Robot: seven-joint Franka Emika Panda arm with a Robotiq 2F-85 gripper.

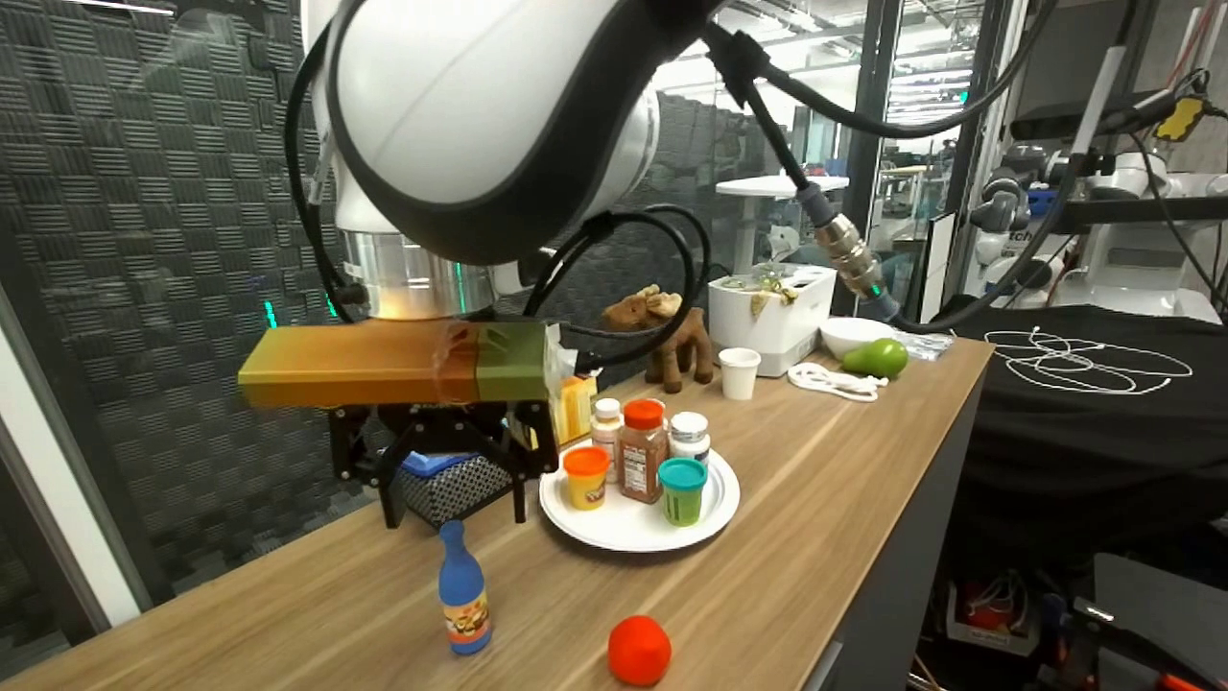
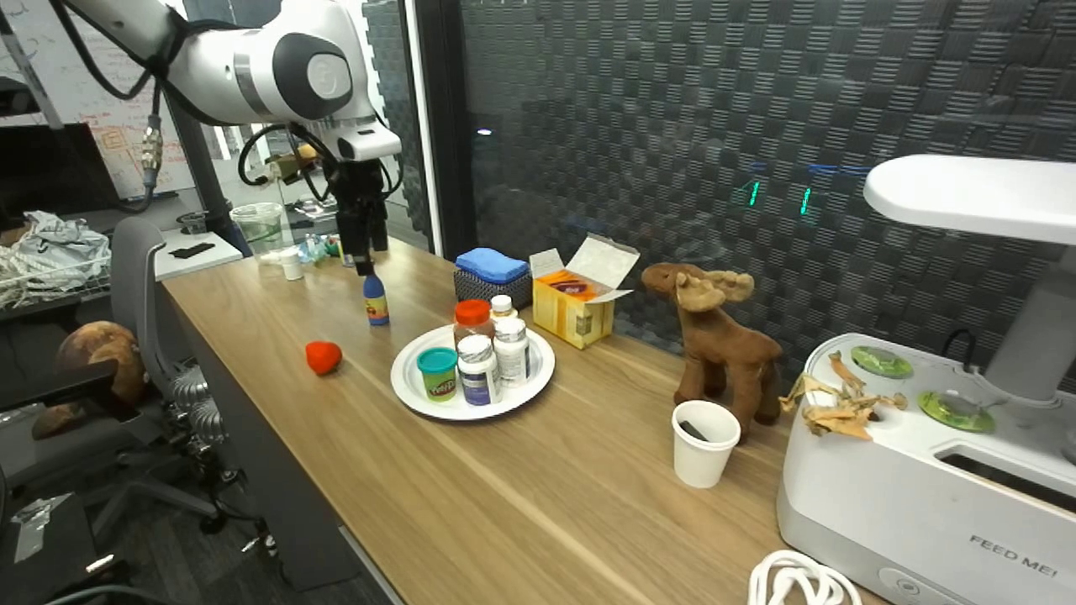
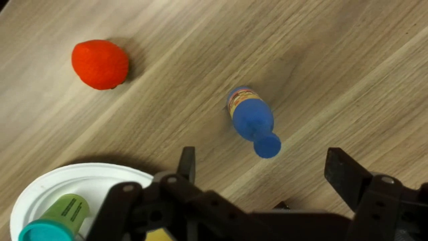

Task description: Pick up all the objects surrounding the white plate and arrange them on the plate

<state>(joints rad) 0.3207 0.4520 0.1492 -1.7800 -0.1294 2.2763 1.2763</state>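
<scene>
Blue bottle point(image 3: 253, 117) stands near the wrist view's centre; the gripper point(image 3: 261, 164), jaws spread wide, holds nothing. Centring before a straight descent should keep the bottle from toppling.

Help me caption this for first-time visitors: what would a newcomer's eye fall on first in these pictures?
Most likely the bright red object and the upright blue bottle on the wooden counter, with the open hand hanging near the bottle's top. Next, the white plate beside them, crowded with lidded containers. In both exterior views, a brown plush animal standing by a white cup adds an odd note.
</scene>
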